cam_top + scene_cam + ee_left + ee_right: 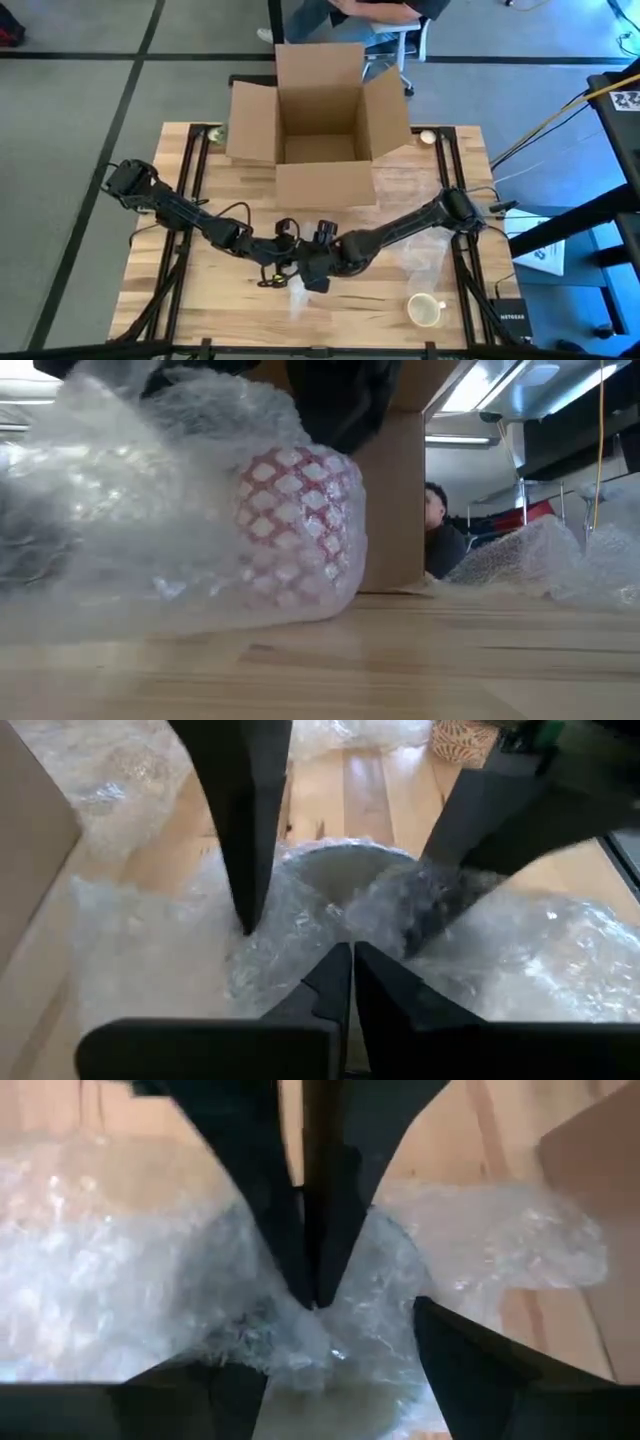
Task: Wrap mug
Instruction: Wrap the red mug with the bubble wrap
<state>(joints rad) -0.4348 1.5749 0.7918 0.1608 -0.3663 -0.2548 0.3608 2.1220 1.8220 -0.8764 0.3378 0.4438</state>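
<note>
Both arms meet at lower centre of the high view. My left gripper [350, 960] is pinched together on bubble wrap [520, 960] at the mug [300, 525]; right gripper [350, 1340] is spread, straddling it. I'd pull the film taut, tucking slack inward. Crinkly clear film, red-patterned rounded mug.

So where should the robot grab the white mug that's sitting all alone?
Probably by its rim, coming straight down from above. The mug stands upright on the table with its open mouth facing up, so one finger could slip inside and one outside.
</note>
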